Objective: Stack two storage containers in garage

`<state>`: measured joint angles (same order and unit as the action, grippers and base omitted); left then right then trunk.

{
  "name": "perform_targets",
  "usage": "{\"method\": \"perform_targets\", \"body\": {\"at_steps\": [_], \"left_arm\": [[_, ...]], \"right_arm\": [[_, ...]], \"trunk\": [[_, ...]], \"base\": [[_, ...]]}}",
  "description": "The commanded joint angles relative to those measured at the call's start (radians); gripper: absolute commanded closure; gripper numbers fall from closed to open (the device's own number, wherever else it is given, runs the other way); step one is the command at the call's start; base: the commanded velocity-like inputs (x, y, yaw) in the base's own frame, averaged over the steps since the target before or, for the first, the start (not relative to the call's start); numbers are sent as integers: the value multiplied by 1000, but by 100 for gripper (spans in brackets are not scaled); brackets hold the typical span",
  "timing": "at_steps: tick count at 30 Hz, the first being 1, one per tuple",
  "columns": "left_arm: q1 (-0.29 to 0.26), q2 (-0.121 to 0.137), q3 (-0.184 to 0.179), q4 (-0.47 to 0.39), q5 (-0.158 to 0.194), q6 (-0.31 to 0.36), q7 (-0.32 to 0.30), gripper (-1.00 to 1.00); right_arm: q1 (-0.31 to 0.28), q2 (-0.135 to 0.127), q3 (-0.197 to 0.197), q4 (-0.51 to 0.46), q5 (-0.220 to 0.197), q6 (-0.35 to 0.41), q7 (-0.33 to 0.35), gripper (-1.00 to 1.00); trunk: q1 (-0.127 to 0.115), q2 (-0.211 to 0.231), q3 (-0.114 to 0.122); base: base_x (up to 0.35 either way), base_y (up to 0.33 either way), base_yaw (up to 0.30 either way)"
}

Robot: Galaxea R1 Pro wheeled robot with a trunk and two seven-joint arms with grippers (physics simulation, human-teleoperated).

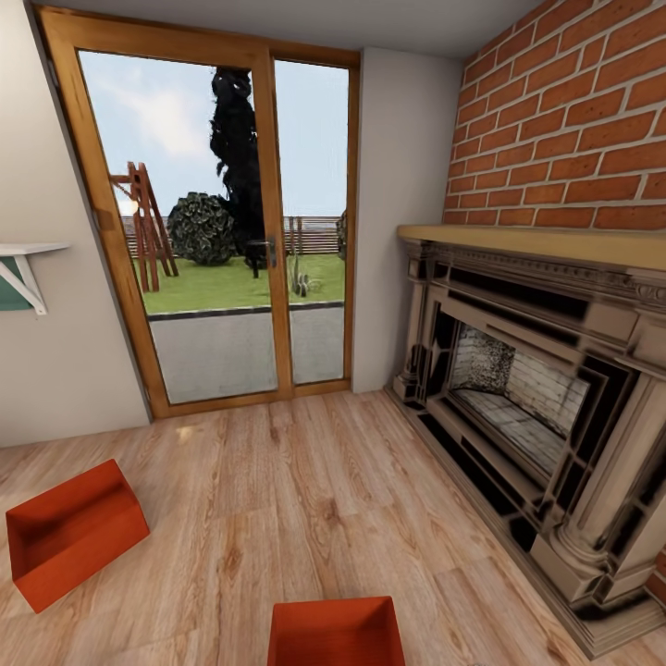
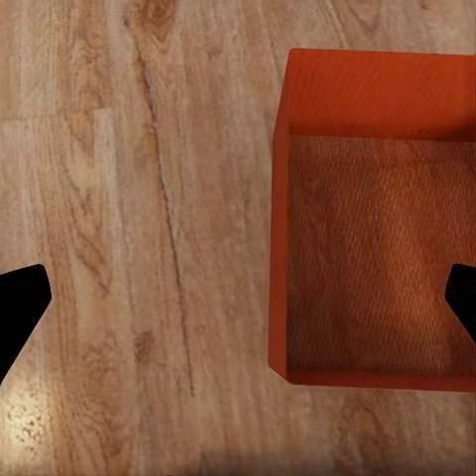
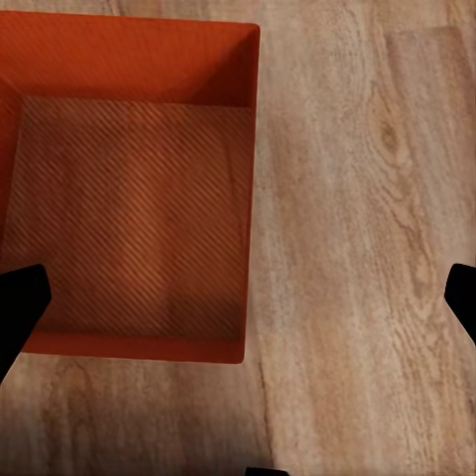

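Orange bins both sit on the living room planks: one near (image 1: 336,633), right below me, the other (image 1: 74,532) off left. My left gripper (image 2: 238,302) and right gripper (image 3: 238,297) hang spread apart, empty. Nothing picked up yet, so the garage stacking is all ahead.

Two matt red-orange plastic storage containers (image 1: 72,532) (image 1: 336,633) rest on grainy wood-plank flooring (image 1: 305,490).

The left hand (image 2: 238,302) points straight down, its two dark fingertips (image 2: 20,307) spread wide apart at opposite edges of the left wrist view, gripping nothing. The right hand (image 3: 238,302) matches the pose, fingertips (image 3: 20,302) equally splayed and empty, with nothing caught between them.
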<state>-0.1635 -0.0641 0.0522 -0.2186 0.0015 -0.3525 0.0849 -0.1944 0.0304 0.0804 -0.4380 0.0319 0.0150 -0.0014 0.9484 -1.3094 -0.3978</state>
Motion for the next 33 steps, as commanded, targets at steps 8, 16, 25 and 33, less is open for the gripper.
{"method": "perform_targets", "body": {"at_steps": [8,16,25,33], "left_arm": [[-1,0,5,0,0,-3,0,-100],[-1,-2,5,-1,1,-3,1,-100],[-1,-8,-3,-43,2,54,1,-100],[-44,-21,-4,-373,4,533,4,-100]], "right_arm": [[0,-7,2,3,4,-71,0,-100],[0,-7,2,3,5,-79,0,-100],[-16,-2,3,3,4,-25,-5,-100],[-220,8,2,72,2,217,-17,-100]], "trunk": [[0,-1,-1],[0,-1,-1],[0,-1,-1],[0,-1,-1]], "base": [[0,0,0],[0,0,0],[0,0,0],[0,0,0]]}}
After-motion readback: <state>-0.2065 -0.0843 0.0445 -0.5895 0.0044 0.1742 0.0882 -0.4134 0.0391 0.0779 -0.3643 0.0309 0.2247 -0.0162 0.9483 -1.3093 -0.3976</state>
